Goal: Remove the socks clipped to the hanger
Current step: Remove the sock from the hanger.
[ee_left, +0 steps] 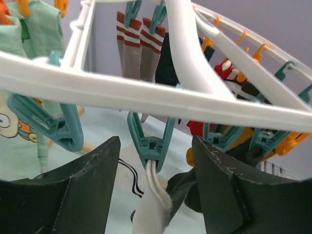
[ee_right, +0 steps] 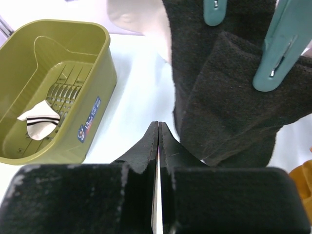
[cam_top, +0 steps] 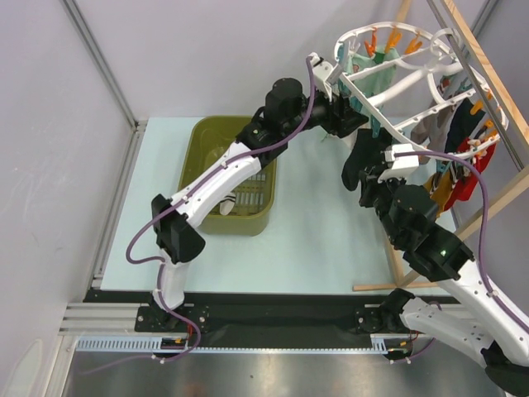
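Observation:
The white ring hanger (cam_top: 430, 78) hangs from the wooden rack at the back right, with socks clipped under it. My left gripper (cam_top: 349, 116) is open just below the hanger's spoke (ee_left: 146, 92). Between its fingers hangs a teal peg (ee_left: 151, 146) that pinches a white sock (ee_left: 153, 207); neither finger touches it. Brown-and-white striped socks (ee_left: 139, 44), a mint bear-print sock (ee_left: 24, 39) and a red sock (ee_left: 195, 127) hang behind. My right gripper (ee_right: 158, 126) is shut on nothing, just in front of the black socks (ee_right: 224, 87) held by teal pegs (ee_right: 287, 48).
An olive-green tub (cam_top: 231, 178) stands on the table left of the hanger, with one striped white sock (ee_right: 41, 124) lying in it. The wooden rack (cam_top: 483, 70) slants along the right side, and its foot (cam_top: 388, 285) lies on the table by my right arm.

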Motion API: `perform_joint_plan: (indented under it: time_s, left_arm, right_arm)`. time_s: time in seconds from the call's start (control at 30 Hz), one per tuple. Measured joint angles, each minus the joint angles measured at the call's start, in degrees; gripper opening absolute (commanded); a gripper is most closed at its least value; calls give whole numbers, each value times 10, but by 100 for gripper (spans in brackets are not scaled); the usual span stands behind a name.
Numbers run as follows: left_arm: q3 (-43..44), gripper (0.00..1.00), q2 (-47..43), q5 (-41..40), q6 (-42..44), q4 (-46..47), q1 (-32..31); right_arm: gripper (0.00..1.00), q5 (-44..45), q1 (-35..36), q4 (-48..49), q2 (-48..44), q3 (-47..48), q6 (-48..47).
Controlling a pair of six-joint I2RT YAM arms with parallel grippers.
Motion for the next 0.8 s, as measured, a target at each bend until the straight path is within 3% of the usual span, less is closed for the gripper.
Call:
perform_joint_plan:
  time_s: [0.07,0.17,0.27,0.43,0.57,0.67,0.8]
  left_arm:
    - [-20,65,-4,14,0,13,2]
    - [-43,65,-8,31,-1,21,2]
    - [-60,64,-14,45,0,21,0]
    - [-111,69,-50,52,3,19,-3]
    - [-139,67,-74,52,5,23,-7]
    - [-139,62,-76,52,4,28,-8]
    - [-139,45,-76,51,5,26,-10]
  right_arm:
    - [2,0,0,-2,-1,0,0]
    - [18,-1,0,-2,2,0,1]
    - [29,-8,0,-1,10,0,3]
    - [33,-14,0,1,24,0,6]
    - [34,-14,2,1,27,0,11]
    - [30,-13,4,0,27,3,15]
    - [30,-11,5,-5,23,8,16]
